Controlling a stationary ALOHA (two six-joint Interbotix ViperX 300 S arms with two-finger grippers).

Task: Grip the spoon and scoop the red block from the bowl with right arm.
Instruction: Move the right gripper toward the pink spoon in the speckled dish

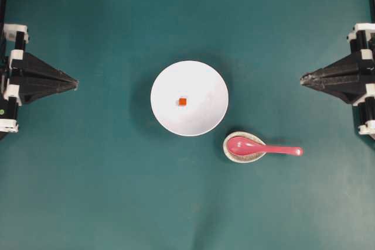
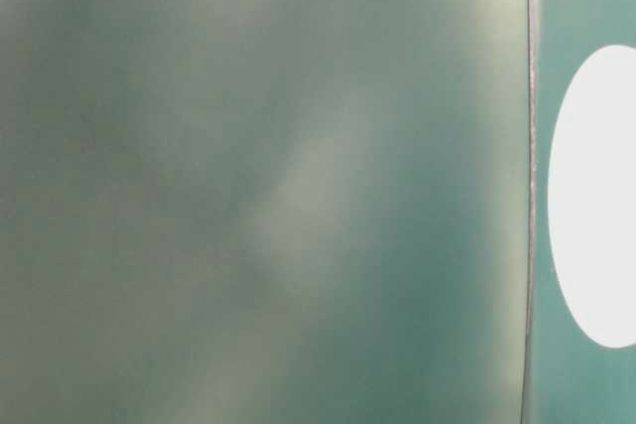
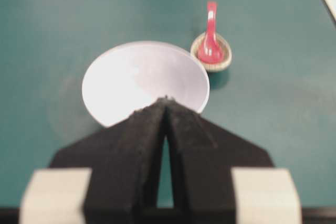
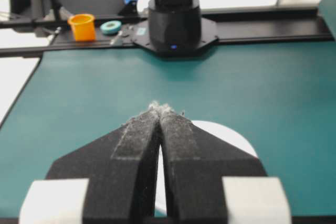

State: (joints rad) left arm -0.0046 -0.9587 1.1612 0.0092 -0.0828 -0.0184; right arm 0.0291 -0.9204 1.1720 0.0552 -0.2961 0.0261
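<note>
Near the middle of the table (image 1: pixel 117 203) sat our bowl (image 1: pixel 205 83), wide and white, with the red block (image 1: pixel 182 102) resting at its centre, untouched. Just beside the bowl, toward the near right, the spoon (image 1: pixel 263 147) lay with its scoop in a small speckled dish (image 1: pixel 229 155) and its handle pointing toward the table's right edge. Our right gripper (image 1: pixel 303 78) hung at that right edge, well apart from the spoon, its fingers (image 4: pixel 176 129) pressed together and holding nothing. Our left gripper (image 1: pixel 75 82) waited at the left edge, its fingers (image 3: pixel 152 116) likewise closed and empty.

We judged that nothing of the task was done. Still ahead of us lay opening the right fingers, reaching the handle, gripping it, lifting the spoon off the dish, carrying it over the bowl and scooping the block out.
</note>
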